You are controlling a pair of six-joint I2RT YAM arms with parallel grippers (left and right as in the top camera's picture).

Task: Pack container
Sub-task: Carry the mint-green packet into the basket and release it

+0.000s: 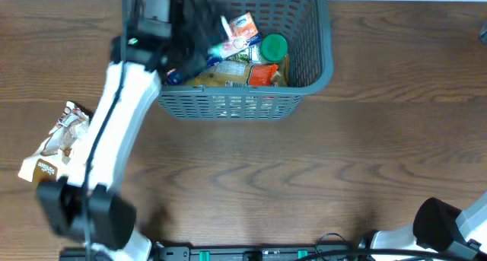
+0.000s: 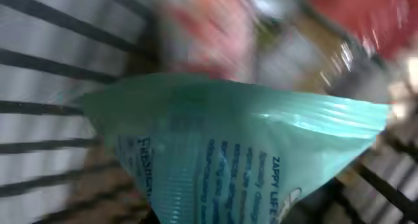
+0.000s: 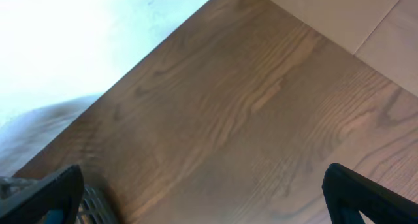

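The grey-blue slotted basket [image 1: 319,40] stands at the back middle of the table. My left gripper [image 1: 196,59] reaches into its left half and is shut on a teal packet [image 1: 225,48] with dark print, held above the items inside. That packet fills the blurred left wrist view [image 2: 235,145], with the basket wall's slots behind it; my fingers are hidden there. My right gripper [image 3: 212,204] is open and empty over bare wood. A corner of the basket shows in the right wrist view [image 3: 95,208].
In the basket lie a white packet [image 1: 242,29], a green lid [image 1: 274,46], a red packet [image 1: 262,74] and a yellow-brown packet [image 1: 221,77]. A brown-and-white snack packet [image 1: 57,143] lies at the table's left. The right arm's base [image 1: 449,227] is at the front right.
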